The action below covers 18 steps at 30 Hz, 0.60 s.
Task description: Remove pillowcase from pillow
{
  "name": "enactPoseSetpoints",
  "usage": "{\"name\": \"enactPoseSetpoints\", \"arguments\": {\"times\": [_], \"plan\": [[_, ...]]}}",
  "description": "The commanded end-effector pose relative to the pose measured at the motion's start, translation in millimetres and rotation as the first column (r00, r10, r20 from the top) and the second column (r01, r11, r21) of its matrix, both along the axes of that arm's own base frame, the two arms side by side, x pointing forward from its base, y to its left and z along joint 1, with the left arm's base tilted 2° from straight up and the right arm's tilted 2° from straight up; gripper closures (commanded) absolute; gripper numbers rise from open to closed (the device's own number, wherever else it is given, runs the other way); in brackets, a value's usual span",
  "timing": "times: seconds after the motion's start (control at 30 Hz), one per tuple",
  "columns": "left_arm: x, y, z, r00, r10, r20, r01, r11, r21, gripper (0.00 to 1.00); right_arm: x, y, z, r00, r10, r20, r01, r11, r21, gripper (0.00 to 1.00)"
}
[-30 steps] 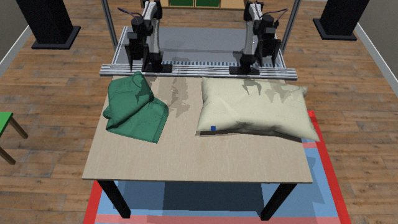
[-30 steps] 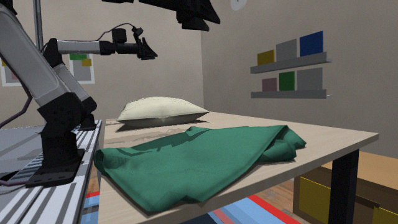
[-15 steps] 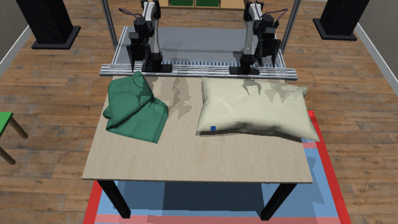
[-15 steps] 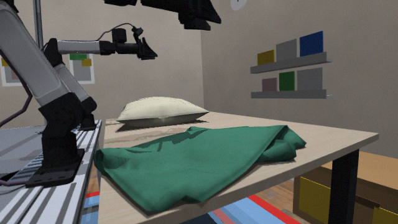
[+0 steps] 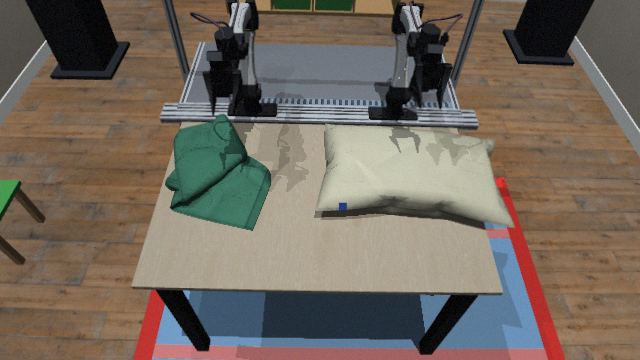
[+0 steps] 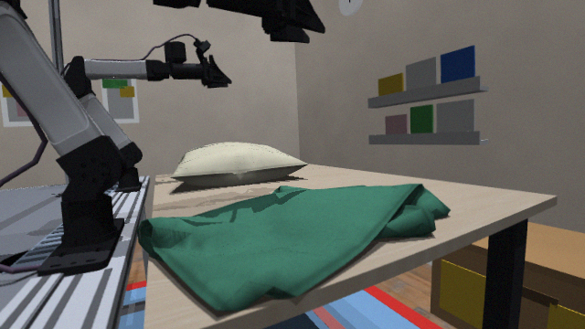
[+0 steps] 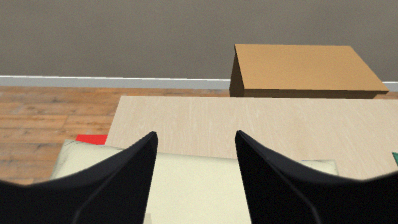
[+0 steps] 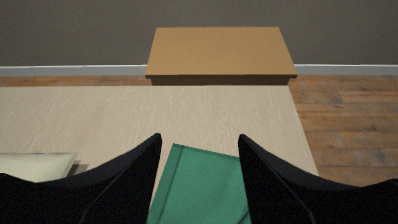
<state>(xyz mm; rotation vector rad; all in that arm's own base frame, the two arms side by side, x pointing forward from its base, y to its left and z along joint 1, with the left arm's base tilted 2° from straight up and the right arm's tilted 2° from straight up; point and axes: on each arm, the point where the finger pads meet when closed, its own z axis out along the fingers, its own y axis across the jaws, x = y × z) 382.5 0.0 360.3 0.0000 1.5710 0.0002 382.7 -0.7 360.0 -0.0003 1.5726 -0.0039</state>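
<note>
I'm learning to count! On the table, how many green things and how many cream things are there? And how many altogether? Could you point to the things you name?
Green: 1, the pillowcase [image 5: 210, 165] [image 6: 283, 233] [image 8: 200, 190]
Cream: 1, the pillow [image 5: 405, 170] [image 6: 238, 160] [image 7: 195, 185] [image 8: 30, 167]
Total: 2
</note>
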Motion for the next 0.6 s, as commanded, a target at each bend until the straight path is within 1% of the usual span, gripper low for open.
{"name": "enactPoseSetpoints", "arguments": {"times": [0.0, 0.07, 0.1, 0.13, 0.57], "plan": [[-4.2, -1.7, 25.8, 0.999, -0.001, 0.054, 0.002, 1.0, -0.011, 0.37, -5.7, 4.6, 13.4, 0.999, 0.017, 0.032, -0.017, 1.0, 0.01, 0.37], [-4.2, -1.7, 25.8, 0.999, -0.001, 0.054, 0.002, 1.0, -0.011, 0.37, -5.7, 4.6, 13.4, 0.999, 0.017, 0.032, -0.017, 1.0, 0.01, 0.37], [-4.2, -1.7, 25.8, 0.999, -0.001, 0.054, 0.002, 1.0, -0.011, 0.37, -2.8, 3.6, 8.6, 1.0, 0.013, 0.022, -0.013, 1.0, 0.009, 0.37], [-4.2, -1.9, 26.0, 0.998, -0.001, 0.055, 0.002, 1.0, -0.011, 0.37, -6.1, 5.3, 14.2, 0.999, 0.019, 0.036, -0.019, 1.0, 0.01, 0.37], [-4.6, -2.4, 26.4, 0.998, -0.003, 0.056, 0.004, 1.0, -0.011, 0.37, -4.3, 4.7, 12.2, 0.999, 0.017, 0.034, -0.017, 1.0, 0.01, 0.37]]}}
